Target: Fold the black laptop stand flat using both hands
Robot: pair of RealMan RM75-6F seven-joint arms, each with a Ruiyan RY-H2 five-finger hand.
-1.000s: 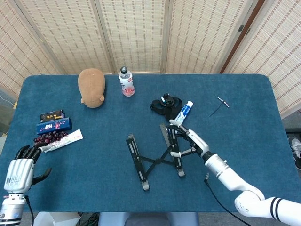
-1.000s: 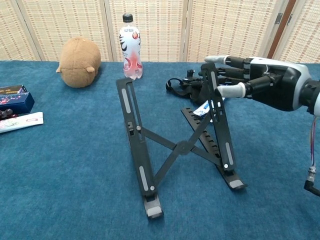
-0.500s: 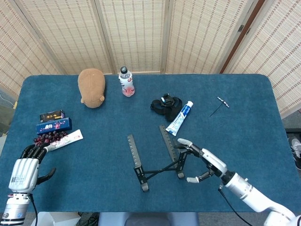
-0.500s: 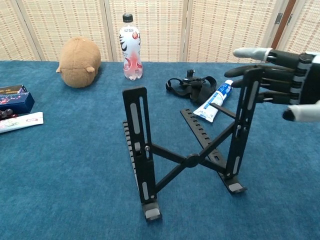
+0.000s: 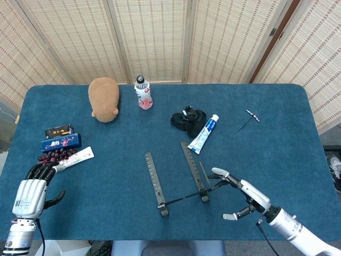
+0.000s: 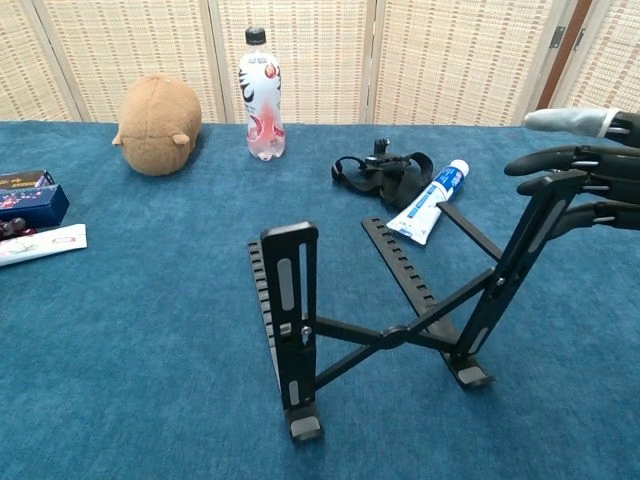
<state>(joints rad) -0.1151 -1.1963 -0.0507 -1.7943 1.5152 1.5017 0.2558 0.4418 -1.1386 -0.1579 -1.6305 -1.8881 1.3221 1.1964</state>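
The black laptop stand sat on the blue felt table near its front edge, half raised, its notched rails lying flat while the thin crossed struts held both upper arms off the cloth. Just behind it lay a white and blue tube, touching a heap of black straps; farther back stood a clear bottle with a pink label, and left of that a brown plush toy. Far to the stand's left were a dark box, a blue packet, a white wrapper and some dark red berries. A small thin tool lay well behind and to the right, too small to make out. The right hand hung at the stand's right upper arm, fingers spread; in the chest view its dark fingertips met the arm's top, though I could not tell whether they gripped it, and the frame cut the palm off. The left hand, far left of the stand, held nothing, its fingers curled loosely.
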